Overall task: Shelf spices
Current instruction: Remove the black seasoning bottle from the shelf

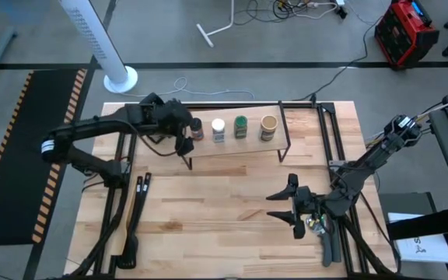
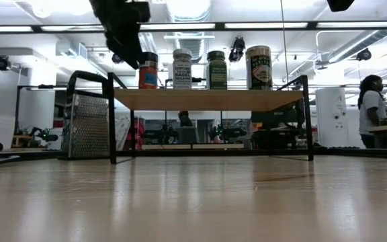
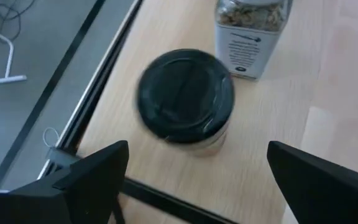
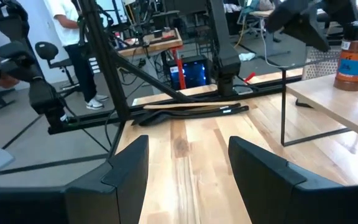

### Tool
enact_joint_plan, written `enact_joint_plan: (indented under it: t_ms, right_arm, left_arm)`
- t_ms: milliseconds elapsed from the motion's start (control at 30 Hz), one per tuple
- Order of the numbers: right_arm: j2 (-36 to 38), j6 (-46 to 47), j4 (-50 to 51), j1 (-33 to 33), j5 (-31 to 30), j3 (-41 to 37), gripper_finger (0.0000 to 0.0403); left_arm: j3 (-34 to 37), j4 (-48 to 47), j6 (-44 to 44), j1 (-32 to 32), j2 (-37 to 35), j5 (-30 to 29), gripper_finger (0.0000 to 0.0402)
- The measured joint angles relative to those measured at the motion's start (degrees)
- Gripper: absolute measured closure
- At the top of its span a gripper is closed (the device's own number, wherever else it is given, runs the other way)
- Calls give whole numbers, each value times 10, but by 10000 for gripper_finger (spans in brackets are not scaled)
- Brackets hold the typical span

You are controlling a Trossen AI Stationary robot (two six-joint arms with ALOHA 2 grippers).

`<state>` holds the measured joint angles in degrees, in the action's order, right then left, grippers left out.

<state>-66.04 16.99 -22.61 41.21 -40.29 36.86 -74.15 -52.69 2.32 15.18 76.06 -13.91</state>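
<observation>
Hanging wide open with nothing held, the left gripper is seen just over the dark-lidded jar, stood at the shelf's left end. Looks like release; a clean retreat is needed next.

Pale wooden worktop in jointed planks, smooth with a soft sheen, streaked by reflections across the lower half of the low view. Thin matt black metal legs under the light, matt wooden board of the shelf; dull perforated metal on the grater at left. Glossy dark plastic lid on the jar, clear sides, paper label on its neighbour.
</observation>
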Motion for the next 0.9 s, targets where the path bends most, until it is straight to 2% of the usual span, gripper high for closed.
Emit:
enact_joint_plan:
  t_ms: [200, 533, 733, 900]
  right_arm:
    - [-1, 0, 0, 0, 0, 0, 204]
    - [-2, 1, 0, 0, 0, 0, 204]
    - [-2, 3, 0, 0, -2, 0, 204]
    - [-2, 4, 0, 0, -2, 0, 204]
  left_arm:
    - [0, 19, -22, 11, 37, -3, 33]
    - [0, 52, -37, 18, 58, -4, 40]
    - [0, 62, -46, 18, 69, -5, 64]
    - [0, 66, -46, 19, 80, -5, 100]
